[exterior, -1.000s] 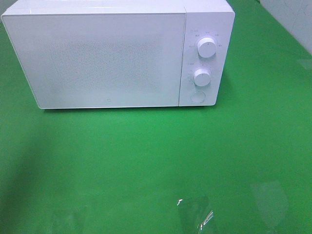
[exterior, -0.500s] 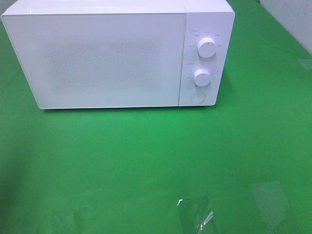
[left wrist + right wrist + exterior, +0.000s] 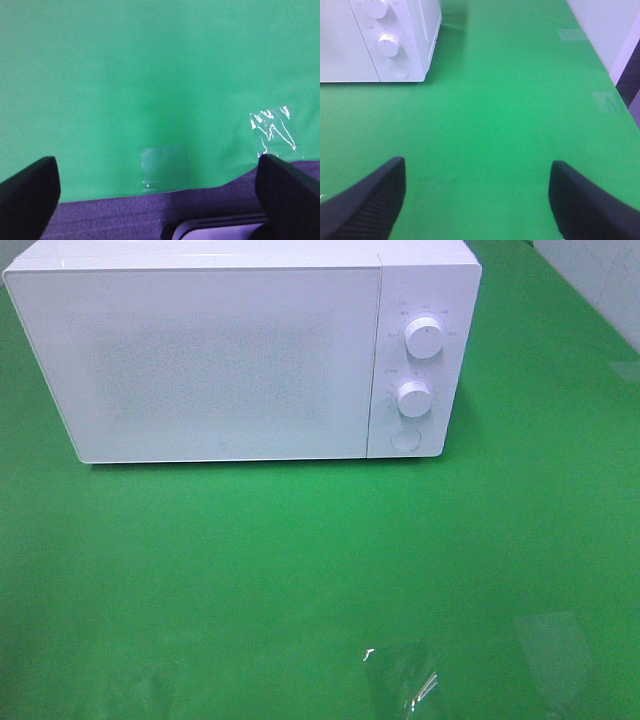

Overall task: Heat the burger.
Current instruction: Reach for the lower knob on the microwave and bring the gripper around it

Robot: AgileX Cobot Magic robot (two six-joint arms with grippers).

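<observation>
The burger is out of view in every frame. A white microwave (image 3: 220,360) stands at the back of the green table with its door shut, and its control side also appears in the right wrist view (image 3: 380,35). Neither arm appears in the exterior high view. My left gripper (image 3: 157,185) is open above the green cloth near the table's front edge, with nothing between its black fingers (image 3: 30,200). My right gripper (image 3: 477,172) is open too, empty, hovering over bare green cloth to the right of and nearer than the microwave.
The microwave's panel has two white knobs (image 3: 424,338) (image 3: 414,398) and a round button (image 3: 404,439). Clear tape patches (image 3: 400,680) lie on the cloth near the front. The table's right edge (image 3: 620,95) meets a pale wall.
Nothing on the table has moved. A dim shadow on the left of the cloth has faded.
</observation>
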